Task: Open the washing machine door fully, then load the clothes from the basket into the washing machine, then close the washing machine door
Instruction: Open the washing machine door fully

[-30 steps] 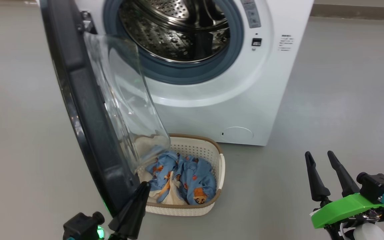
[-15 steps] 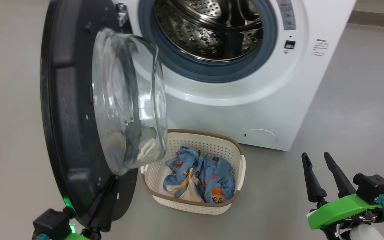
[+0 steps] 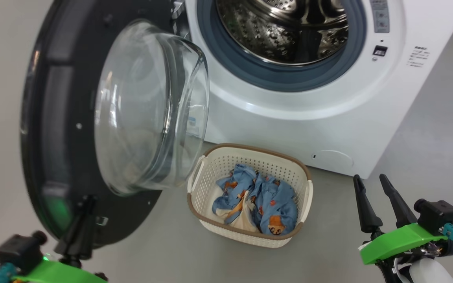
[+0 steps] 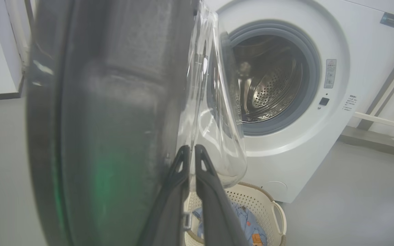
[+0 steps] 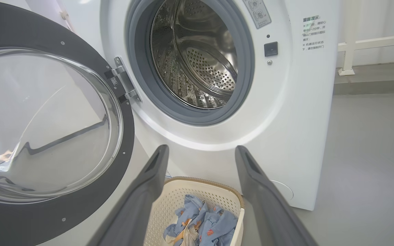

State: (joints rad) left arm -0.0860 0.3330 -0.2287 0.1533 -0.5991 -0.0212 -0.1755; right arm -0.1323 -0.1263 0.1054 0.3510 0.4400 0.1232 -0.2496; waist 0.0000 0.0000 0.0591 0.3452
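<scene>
The washing machine [image 3: 289,118] stands with its steel drum [image 3: 285,31] exposed. Its black washing machine door [image 3: 53,118] hangs open to the left, the glass bowl [image 3: 148,106] bulging toward the basket. My left gripper [image 3: 88,200] is shut, its fingertips against the door's lower inner face just below the bowl. The left wrist view has the shut left gripper [image 4: 192,150] between the dark door [image 4: 115,119] and the bowl. The cream basket [image 3: 226,165] sits on the floor before the machine, holding the blue bear-print clothes [image 3: 264,196]. My right gripper [image 3: 369,179] hangs open and empty, right of the basket.
Grey floor surrounds the machine, with open room to the right of the basket. In the right wrist view a white rail [image 5: 354,44] and a dark skirting strip [image 5: 371,85] run along the wall right of the machine.
The door has swung further open to the left, with my shut left gripper following at its lower part. The head camera has turned, shifting the scene rightward. The right gripper moved a short way.
</scene>
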